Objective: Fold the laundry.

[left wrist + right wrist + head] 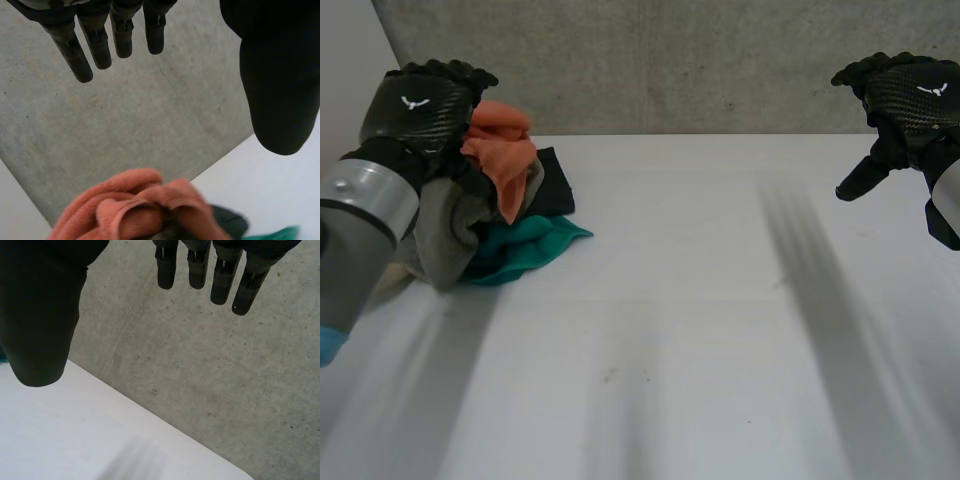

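Laundry [505,215]: where does it lie?

– In a loose heap at the far left of the white table [720,330], close to the concrete wall [670,60]. An orange cloth [502,150] sits crumpled on top, a black cloth [552,185] lies behind it, a teal cloth [525,248] spreads out at the bottom towards the table's middle, and a grey cloth [445,235] hangs down the side nearest the left arm.

And the left hand [420,105]?

– It hovers over the heap's left side, its back towards the head camera. From its own wrist, the fingers [97,40] hang down straight and a little spread, the thumb [275,75] stands well away from them, and nothing is between them. The orange cloth [135,207] bunches beyond the fingertips with bare wall showing between, so the fingers are apart from it. The black cloth [230,220] and a corner of the teal one [280,234] peek out beside it.

So it has hold of nothing?

– Nothing: the hand is wide and empty.

The right hand [910,95]?

– Raised at the far right, well apart from the heap. Its wrist view shows the fingers [197,267] straight and relaxed, the thumb [40,315] off to one side, nothing held. Under it are the bare table edge [75,440] and the wall [225,365].
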`<state>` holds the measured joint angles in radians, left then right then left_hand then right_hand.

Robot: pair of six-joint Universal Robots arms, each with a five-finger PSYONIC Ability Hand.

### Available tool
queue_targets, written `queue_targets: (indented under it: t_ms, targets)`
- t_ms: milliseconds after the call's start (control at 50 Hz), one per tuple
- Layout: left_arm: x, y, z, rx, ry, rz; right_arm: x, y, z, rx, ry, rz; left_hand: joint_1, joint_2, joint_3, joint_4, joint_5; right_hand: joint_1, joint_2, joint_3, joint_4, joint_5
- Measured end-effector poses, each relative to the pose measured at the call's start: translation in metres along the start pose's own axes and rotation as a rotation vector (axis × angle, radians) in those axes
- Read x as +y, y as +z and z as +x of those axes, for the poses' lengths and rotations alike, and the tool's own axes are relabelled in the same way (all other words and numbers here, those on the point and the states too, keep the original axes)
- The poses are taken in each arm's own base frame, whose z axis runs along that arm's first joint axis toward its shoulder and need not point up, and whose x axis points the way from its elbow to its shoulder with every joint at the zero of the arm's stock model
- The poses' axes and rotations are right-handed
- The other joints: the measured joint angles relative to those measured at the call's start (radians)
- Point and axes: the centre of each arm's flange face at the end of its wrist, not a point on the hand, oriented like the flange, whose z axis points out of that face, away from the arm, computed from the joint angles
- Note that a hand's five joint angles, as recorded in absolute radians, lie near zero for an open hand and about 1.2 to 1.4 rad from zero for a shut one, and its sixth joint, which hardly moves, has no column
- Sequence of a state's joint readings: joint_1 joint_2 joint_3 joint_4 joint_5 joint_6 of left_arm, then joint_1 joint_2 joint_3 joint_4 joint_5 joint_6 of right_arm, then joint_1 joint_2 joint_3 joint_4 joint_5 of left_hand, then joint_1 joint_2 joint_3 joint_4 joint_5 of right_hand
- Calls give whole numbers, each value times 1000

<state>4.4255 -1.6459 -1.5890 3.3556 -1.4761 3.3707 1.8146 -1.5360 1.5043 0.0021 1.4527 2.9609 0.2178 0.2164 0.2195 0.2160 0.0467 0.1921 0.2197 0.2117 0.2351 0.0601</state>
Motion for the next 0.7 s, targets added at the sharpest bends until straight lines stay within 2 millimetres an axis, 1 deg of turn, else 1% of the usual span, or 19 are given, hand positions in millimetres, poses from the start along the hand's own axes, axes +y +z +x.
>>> queue_targets:
  t_ms: [20, 120, 160, 200, 220, 260, 280, 300, 340, 420, 440, 460, 480, 520, 580, 600, 640, 680, 700]
  targets:
    - [8, 11, 0, -4, 70, 2, 0, 0, 0, -1, 0, 0, 0, 0, 0, 0, 0, 0, 0, 0, 0, 0]
    - [33, 36, -2, -14, 250, -16, 0, 0, 0, -2, 0, 1, 0, 0, 0, 0, 0, 0, 0, 0, 0, 0]
    - [52, 51, -5, -18, 349, -43, -1, 0, 0, -2, -1, 1, 0, 0, 0, 0, 0, 0, 0, 0, 0, 0]
    - [61, 57, -6, -19, 385, -56, -1, 0, 0, -2, -1, 2, 0, 0, 0, 0, 0, 0, 0, 0, 0, 0]
    - [69, 64, -9, -22, 415, -67, -1, 0, 0, -2, -1, 2, 10, 8, 8, 8, 8, 0, 0, 0, 0, 0]
    - [73, 66, -9, -23, 423, -71, -1, 0, 0, -1, -1, 2, 10, 8, 8, 8, 8, 0, 0, 0, 0, 0]
    - [79, 74, -12, -28, 437, -76, -1, 0, 0, -1, -1, 2, 10, 8, 8, 8, 8, 0, 0, 0, 0, 0]
    - [85, 81, -15, -33, 444, -79, -1, 0, 1, -1, -1, 2, 160, 151, 144, 150, 147, 0, 0, 0, 0, 0]
    - [88, 85, -16, -35, 446, -79, -1, 0, 1, 0, -1, 2, 206, 198, 195, 190, 187, 0, 0, 0, 0, 0]
    - [101, 104, -19, -41, 442, -68, 0, 0, 1, 1, -1, 1, 701, 670, 663, 652, 640, 0, 0, 0, 0, 0]
    - [102, 107, -19, -42, 439, -62, 0, 0, 1, 2, -2, 1, 701, 670, 663, 652, 640, 0, 0, 0, 0, 0]
    - [102, 109, -19, -42, 437, -57, 0, 0, 2, 3, -2, 1, 924, 891, 872, 886, 874, 0, 0, 0, 0, 0]
    - [101, 112, -18, -44, 434, -48, 0, 0, 2, 4, -2, 0, 940, 950, 937, 952, 929, 0, 0, 0, 0, 0]
    - [100, 113, -17, -44, 431, -42, 0, 0, 2, 4, -2, 0, 940, 965, 955, 970, 933, 0, 0, 0, 0, 0]
    - [81, 115, -7, -42, 396, 17, -1, 0, 3, 7, -3, 2, 940, 976, 966, 978, 933, 0, 0, 0, 0, 0]
    - [81, 115, -7, -42, 396, 17, -1, 0, 3, 7, -3, 2, 940, 976, 966, 978, 933, 0, 0, 0, 0, 0]
    - [60, 110, 4, -30, 355, 72, -3, 0, 3, 8, -3, 9, 940, 977, 967, 979, 933, 0, 0, 0, 0, 0]
    - [26, 95, 30, 21, 260, 146, -7, -1, 4, 11, -4, 22, 940, 977, 967, 981, 933, 0, 0, 0, 0, 0]
    - [21, 91, 35, 31, 242, 156, -9, -2, 5, 12, -5, 29, 940, 977, 968, 982, 933, 0, 0, 0, 0, 0]
